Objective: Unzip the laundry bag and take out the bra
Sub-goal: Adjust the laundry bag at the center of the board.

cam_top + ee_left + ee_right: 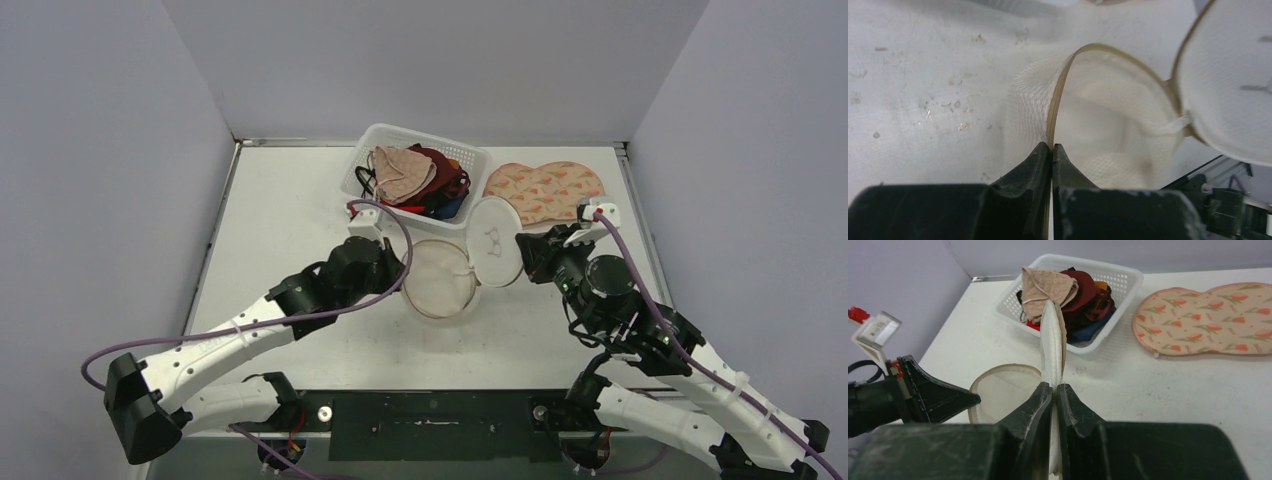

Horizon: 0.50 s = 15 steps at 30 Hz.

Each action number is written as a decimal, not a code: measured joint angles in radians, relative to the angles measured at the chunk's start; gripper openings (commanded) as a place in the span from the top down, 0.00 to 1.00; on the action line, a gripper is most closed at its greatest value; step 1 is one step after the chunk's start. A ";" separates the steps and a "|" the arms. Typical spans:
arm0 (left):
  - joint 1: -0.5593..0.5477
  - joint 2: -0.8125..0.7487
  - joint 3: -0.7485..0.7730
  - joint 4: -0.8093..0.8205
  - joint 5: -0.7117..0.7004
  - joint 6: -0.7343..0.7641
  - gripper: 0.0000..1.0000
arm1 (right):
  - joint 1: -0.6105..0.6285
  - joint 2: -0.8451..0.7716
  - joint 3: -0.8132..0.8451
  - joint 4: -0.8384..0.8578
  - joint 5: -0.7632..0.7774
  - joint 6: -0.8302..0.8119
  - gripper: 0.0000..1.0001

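While the left tool (1052,149) pinches the left rim of the bag (440,282), the right tool (1054,388) grips the lid (1052,340) upright at the bag's right, nearer the floral bra (545,190) behind the bag.

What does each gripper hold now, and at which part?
The left gripper pinches the tan zipper rim of the open mesh laundry bag. The right gripper pinches the edge of the bag's round lid, which stands upright.
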 measured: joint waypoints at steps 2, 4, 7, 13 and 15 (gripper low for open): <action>0.005 0.038 -0.051 0.006 0.013 -0.016 1.00 | 0.000 0.003 -0.013 -0.019 0.030 0.004 0.95; 0.011 0.084 -0.110 0.002 0.031 -0.030 1.00 | 0.000 0.005 -0.035 -0.042 0.058 0.006 0.95; 0.026 0.103 -0.157 -0.050 0.054 -0.039 1.00 | 0.000 0.027 -0.047 -0.101 0.109 -0.002 0.95; 0.057 0.070 0.091 -0.115 0.053 0.007 1.00 | 0.000 0.160 0.157 -0.163 0.183 -0.078 0.95; 0.055 0.044 0.164 -0.065 0.053 0.017 1.00 | 0.000 0.166 0.186 -0.133 0.200 -0.089 0.95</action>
